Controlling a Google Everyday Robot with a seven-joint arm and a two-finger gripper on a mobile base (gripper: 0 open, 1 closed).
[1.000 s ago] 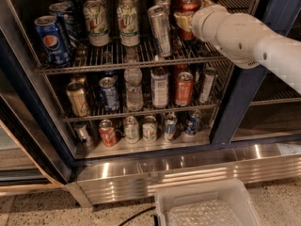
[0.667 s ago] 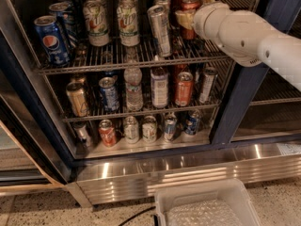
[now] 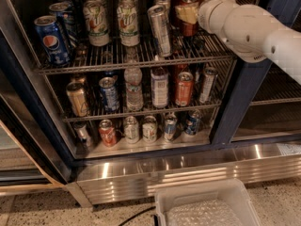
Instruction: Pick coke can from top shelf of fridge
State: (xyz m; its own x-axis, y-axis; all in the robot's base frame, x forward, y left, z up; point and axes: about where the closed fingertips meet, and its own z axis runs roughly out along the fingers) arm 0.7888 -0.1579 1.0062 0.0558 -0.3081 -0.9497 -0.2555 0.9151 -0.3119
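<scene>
The coke can (image 3: 187,26), red with a silver top, stands at the right of the top shelf (image 3: 117,60), a silvery wire rack in the fridge (image 3: 235,102). My white arm reaches in from the right. My gripper (image 3: 186,12) is at the coke can, and its tan end covers the can's upper half. Other red cans stand behind it, partly hidden.
A slim silver can (image 3: 160,25) leans just left of the coke can. Two green-and-white cans (image 3: 96,22) and a blue Pepsi can (image 3: 51,40) stand further left. The lower shelves hold cans and bottles. A white bin (image 3: 207,206) sits on the floor below.
The arm's end has shifted slightly up and to the right at the coke can. The cans have not visibly moved.
</scene>
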